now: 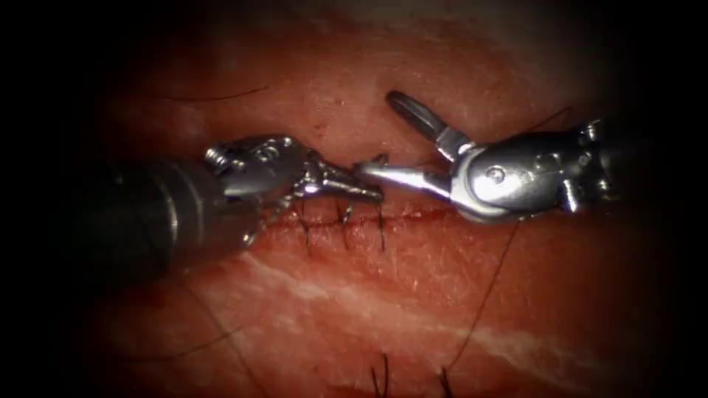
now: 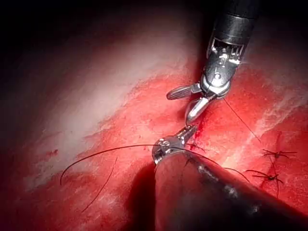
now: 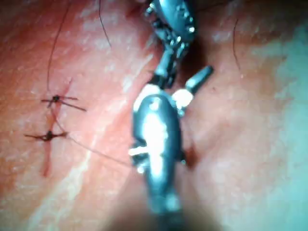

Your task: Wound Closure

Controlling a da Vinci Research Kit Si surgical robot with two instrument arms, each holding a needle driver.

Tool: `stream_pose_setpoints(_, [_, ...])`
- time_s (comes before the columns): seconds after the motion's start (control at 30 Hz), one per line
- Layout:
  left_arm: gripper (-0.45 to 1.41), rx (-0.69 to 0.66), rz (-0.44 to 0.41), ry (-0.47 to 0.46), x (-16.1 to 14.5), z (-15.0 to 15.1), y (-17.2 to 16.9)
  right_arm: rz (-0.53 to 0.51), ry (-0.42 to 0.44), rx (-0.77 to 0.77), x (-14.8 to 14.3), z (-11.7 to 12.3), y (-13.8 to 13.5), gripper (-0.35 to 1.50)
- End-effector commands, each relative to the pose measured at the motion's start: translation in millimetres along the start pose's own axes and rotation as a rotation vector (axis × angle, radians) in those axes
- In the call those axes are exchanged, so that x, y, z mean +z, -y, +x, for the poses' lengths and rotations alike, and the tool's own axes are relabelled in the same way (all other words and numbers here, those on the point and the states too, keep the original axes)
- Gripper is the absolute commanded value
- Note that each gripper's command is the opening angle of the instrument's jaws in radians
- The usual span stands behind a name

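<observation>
In the endoscope view the left claw (image 1: 346, 184) lies over the cut (image 1: 413, 214) in the tissue (image 1: 413, 295), its jaws closed to a point just above a row of dark stitches (image 1: 343, 221) that cross the cut's left stretch; whether they pinch thread or a needle there I cannot tell. The right claw (image 1: 383, 136) meets it tip to tip, jaws spread wide, one jaw reaching toward the left claw and the other angled up and away, holding nothing. A thread (image 1: 487, 295) runs from under the right claw down across the tissue. To the right of the stitches the cut looks unstitched, so I judge the closure partly done (perhaps the first stretch only). In the left wrist view the left claw (image 2: 185, 134) points at the open right claw (image 2: 185, 103), with a long thread (image 2: 106, 151) curving across the tissue (image 2: 120, 115) and knotted stitches (image 2: 269, 166) well off to one side. In the right wrist view the right claw (image 3: 185, 82) stands open against the left claw (image 3: 166, 60), and two tied stitches (image 3: 53, 118) sit apart on the tissue (image 3: 240, 144). I cannot make out the needle.
</observation>
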Motion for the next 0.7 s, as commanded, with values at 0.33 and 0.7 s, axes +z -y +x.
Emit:
stream_pose_setpoints(0.33, [-0.45, -0.001, -0.001, 0.001, 0.7, -0.7, 0.3, 0.035, 0.026, 0.003, 0.3, -0.6, 1.3, -0.31])
stream_pose_setpoints(0.7, [-0.23, -0.008, 0.036, -0.012, 0.8, -0.2, -0.5, 0.067, 0.058, -0.057, -0.2, -0.8, 1.3, -0.35])
